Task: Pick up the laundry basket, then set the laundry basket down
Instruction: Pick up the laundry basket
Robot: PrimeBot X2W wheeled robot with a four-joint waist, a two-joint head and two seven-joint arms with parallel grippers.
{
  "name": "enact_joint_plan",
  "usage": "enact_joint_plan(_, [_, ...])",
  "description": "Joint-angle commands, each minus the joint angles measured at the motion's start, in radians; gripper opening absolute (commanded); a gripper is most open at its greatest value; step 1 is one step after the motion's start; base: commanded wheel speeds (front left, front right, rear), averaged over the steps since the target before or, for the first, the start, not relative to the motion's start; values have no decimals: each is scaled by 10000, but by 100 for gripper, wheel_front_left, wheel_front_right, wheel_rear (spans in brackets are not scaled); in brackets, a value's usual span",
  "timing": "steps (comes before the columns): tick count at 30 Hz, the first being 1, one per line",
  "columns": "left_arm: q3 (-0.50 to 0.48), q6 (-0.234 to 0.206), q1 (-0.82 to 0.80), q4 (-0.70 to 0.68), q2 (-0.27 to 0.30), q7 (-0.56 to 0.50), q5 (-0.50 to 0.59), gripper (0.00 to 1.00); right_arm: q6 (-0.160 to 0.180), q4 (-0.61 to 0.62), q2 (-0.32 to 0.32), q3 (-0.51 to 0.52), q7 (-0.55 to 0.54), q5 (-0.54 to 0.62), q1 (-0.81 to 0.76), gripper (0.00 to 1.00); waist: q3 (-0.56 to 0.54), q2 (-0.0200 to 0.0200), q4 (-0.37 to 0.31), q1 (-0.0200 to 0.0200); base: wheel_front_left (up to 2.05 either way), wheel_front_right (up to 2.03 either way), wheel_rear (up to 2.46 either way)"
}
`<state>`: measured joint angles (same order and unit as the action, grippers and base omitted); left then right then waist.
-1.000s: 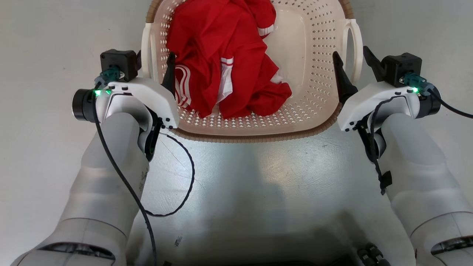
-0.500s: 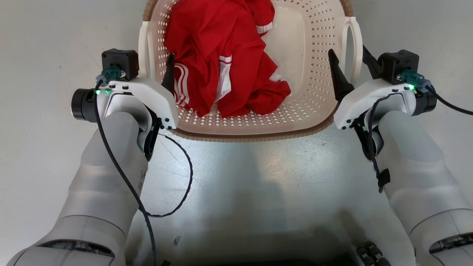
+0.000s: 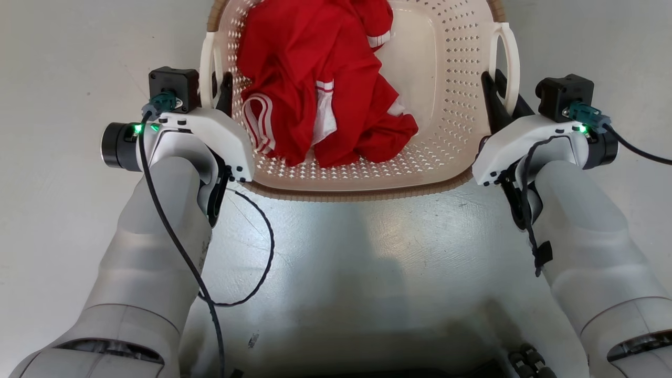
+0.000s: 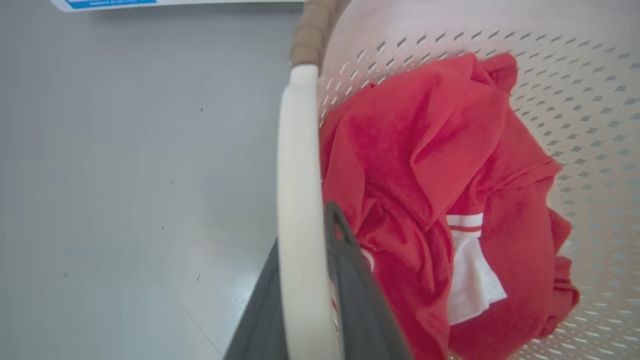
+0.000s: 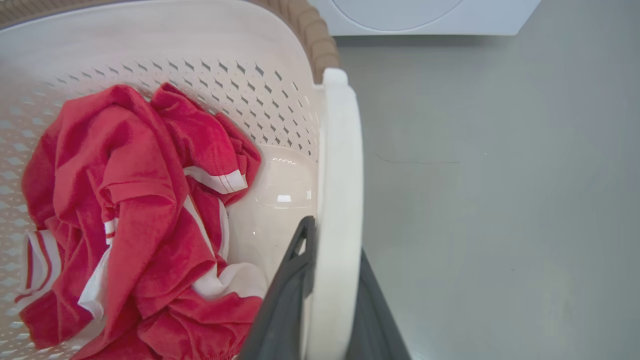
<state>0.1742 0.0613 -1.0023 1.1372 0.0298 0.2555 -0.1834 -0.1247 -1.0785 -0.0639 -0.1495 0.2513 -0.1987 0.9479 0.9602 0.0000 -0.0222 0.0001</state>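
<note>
Although a blue-and-white strip (image 4: 115, 4) lies along the top edge of the left wrist view, its print is too blurred to read, and no other writing shows. The floor (image 3: 63, 63) is smooth pale grey with a few small dark specks and a glossy patch just in front of the robot. In the right wrist view the white front of a washing machine (image 5: 425, 15), with the curve of its round door, stands beyond the far end of the laundry basket (image 3: 451, 79).

The laundry basket sits straight ahead of the robot between its two arms, with its far end cut off by the top of the head view. Whether its base touches the floor I cannot tell. A crumpled red garment (image 3: 315, 79) with white stripes lies inside, heaped toward the left half.

The left gripper (image 3: 219, 92) has its two dark fingers pressed together on the basket's white left handle (image 4: 297, 200), one finger on the inside and one on the outside. The right gripper (image 3: 503, 97) grips the right handle (image 5: 340, 200) the same way, fingers against both faces.

Bare floor lies open on both sides of the basket. A black cable (image 3: 262, 247) loops loosely from the left wrist over the floor below the brown rim (image 3: 357, 197).
</note>
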Motion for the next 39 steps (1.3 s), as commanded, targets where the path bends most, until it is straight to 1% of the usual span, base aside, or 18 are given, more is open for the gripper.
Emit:
enact_joint_plan(1, [-91, -6, 86, -134, 256, 63, 65, 0, -60, -3, 137, -235, 105, -51, -305, 0, -17, 0, 8, 0, 0, 0, 0])
enact_joint_plan(16, [83, -54, 236, 113, 228, 63, 22, 0, -60, -581, 137, -848, 105, -530, -338, 0, -515, 0, 3, 0, 0, 0, 0])
enact_joint_plan(23, [215, -69, 484, 467, 215, 63, -64, 0, -60, -1067, 137, -1682, 104, -1042, -476, 0, -1109, 0, -56, 0, 0, 0, 0])
enact_joint_plan(30, [465, 50, 941, 995, 207, 63, -296, 0, -60, -1411, 137, -2564, -192, -1700, -731, 0, -2148, 0, -166, 0, 0, 0, 0])
enact_joint_plan(39, [1074, 203, 2192, 1398, 206, -381, -846, 0, -60, -1398, 137, -3822, -1064, -2540, -1742, 0, -4276, 0, -326, 0, 0, 0, 0])
